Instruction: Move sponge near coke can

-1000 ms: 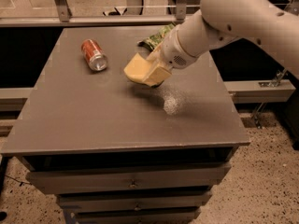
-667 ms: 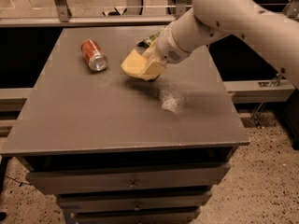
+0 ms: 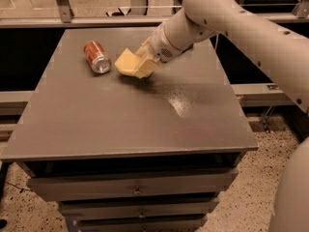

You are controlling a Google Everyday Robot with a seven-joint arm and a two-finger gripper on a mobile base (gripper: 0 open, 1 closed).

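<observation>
The coke can (image 3: 96, 57) lies on its side at the back left of the grey table (image 3: 125, 124), its silver end facing the camera. The pale yellow sponge (image 3: 129, 64) is held tilted just right of the can, a small gap between them, low over the tabletop. My gripper (image 3: 144, 62) comes in from the upper right on the white arm (image 3: 231, 23) and is shut on the sponge's right part, its pale yellow fingers (image 3: 148, 66) against the foam.
The table's edges lie near the can at the left and back. A shiny patch (image 3: 181, 103) marks the tabletop at the centre right. Drawers (image 3: 137, 190) sit under the table's front. A metal rail (image 3: 96, 21) runs behind it.
My gripper has carried the sponge left and towards the back, from the table's middle to just beside the can. The can has not moved.
</observation>
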